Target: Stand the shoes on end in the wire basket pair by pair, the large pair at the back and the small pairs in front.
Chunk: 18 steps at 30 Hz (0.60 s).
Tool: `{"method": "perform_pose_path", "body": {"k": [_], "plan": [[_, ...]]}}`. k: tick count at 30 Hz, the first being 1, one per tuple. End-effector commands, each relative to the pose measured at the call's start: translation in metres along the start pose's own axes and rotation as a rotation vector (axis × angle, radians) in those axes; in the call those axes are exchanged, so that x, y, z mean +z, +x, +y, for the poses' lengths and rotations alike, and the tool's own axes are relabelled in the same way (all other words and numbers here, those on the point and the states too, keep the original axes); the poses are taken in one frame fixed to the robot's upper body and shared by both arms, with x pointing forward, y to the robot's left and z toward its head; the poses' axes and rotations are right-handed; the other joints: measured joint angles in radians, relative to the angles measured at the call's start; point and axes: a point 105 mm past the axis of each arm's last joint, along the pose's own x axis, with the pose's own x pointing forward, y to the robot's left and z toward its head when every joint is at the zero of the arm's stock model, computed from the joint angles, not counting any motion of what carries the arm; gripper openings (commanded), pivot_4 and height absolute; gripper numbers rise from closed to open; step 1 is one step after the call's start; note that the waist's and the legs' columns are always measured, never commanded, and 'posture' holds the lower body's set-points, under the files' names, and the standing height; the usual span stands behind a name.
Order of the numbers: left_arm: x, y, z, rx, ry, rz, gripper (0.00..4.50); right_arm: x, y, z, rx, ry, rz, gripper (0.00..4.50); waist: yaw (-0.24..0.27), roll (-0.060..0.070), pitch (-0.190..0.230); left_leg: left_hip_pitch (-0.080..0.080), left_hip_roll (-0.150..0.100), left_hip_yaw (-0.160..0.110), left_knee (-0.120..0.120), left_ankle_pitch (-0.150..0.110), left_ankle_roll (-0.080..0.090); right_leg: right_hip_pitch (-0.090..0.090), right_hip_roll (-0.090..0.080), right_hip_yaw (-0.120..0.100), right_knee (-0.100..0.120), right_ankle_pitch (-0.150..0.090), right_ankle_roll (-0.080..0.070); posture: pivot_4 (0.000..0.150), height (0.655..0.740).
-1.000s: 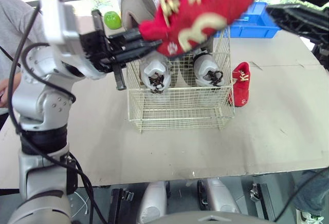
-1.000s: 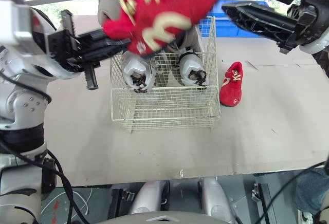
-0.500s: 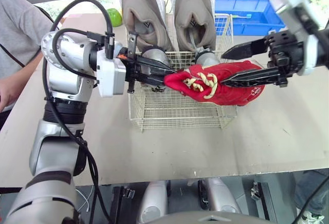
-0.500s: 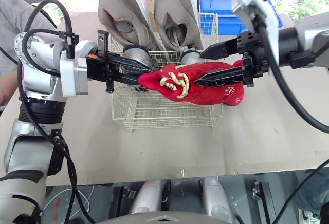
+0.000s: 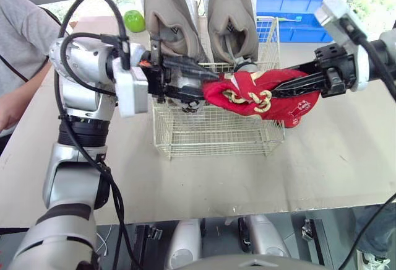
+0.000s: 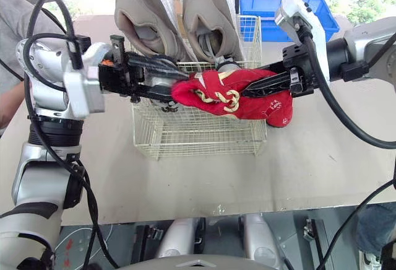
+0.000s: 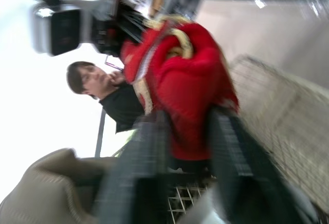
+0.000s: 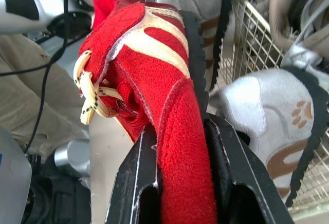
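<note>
- Left jaws are opening around one end of the red fleece shoe with cream laces [image 5: 257, 93]; right jaws pinch its other end.
- The shoe hangs crosswise in the air, at the top of the white wire basket [image 5: 216, 139].
- Two large beige shoes [image 5: 168, 19] stand on end at the basket's back.
- The basket sits on the tan surface [image 5: 334, 158].

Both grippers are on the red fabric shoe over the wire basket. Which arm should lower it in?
Right, probably. The right gripper clamps the red fabric shoe deep between its fingers; the left gripper is opening at just one end above the white wire basket.
</note>
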Motion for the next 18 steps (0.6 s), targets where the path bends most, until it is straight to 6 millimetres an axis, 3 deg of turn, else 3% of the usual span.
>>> {"method": "perform_pose_path", "body": {"k": [1,2,5,9,13,18], "plan": [[0.018,-0.016,0.027,0.320,-0.532,-0.184,3.92,0.008,-0.007,0.004,-0.013,-0.007,-0.080,0.27,-0.001,0.000,0.000,0.000,0.000,-0.001,0.000,0.000,0.000,0.000,0.000,0.000,0.000,0.000,0.000,0.150,0.7400],[0.017,-0.018,0.026,0.371,-0.684,-0.203,4.18,0.010,-0.008,0.006,-0.004,-0.002,-0.115,0.27,-0.001,0.000,0.001,0.000,0.000,-0.003,0.000,0.000,0.000,-0.001,-0.001,0.000,0.003,0.000,0.001,0.150,0.7400],[0.017,-0.014,0.002,0.400,-0.990,-0.222,4.22,0.011,-0.010,0.018,0.046,-0.003,-0.224,0.27,-0.003,-0.001,0.000,0.000,0.001,-0.005,0.000,0.000,0.000,-0.001,-0.002,-0.001,0.004,-0.001,0.002,0.150,0.7400],[0.020,-0.001,-0.027,0.448,-1.242,-0.304,4.22,0.016,-0.004,0.026,0.062,0.000,-0.371,0.26,0.000,-0.001,0.001,0.001,-0.001,-0.005,0.001,0.000,0.000,-0.001,-0.004,-0.002,0.009,-0.002,0.003,0.150,0.7400],[0.024,0.021,-0.047,0.483,-1.353,-0.379,4.22,0.023,0.006,0.023,0.009,0.029,-0.507,0.25,0.000,-0.001,0.000,0.003,-0.002,-0.005,0.003,0.000,-0.001,0.001,-0.004,-0.001,0.011,-0.002,0.003,0.150,0.7400],[0.028,0.029,-0.053,0.520,-1.397,-0.441,4.22,0.028,0.011,0.024,-0.023,0.066,-0.609,0.24,0.003,-0.001,0.000,0.003,-0.003,-0.003,0.005,0.001,-0.001,0.002,-0.003,-0.001,0.011,-0.002,0.003,0.150,0.7400]]}}
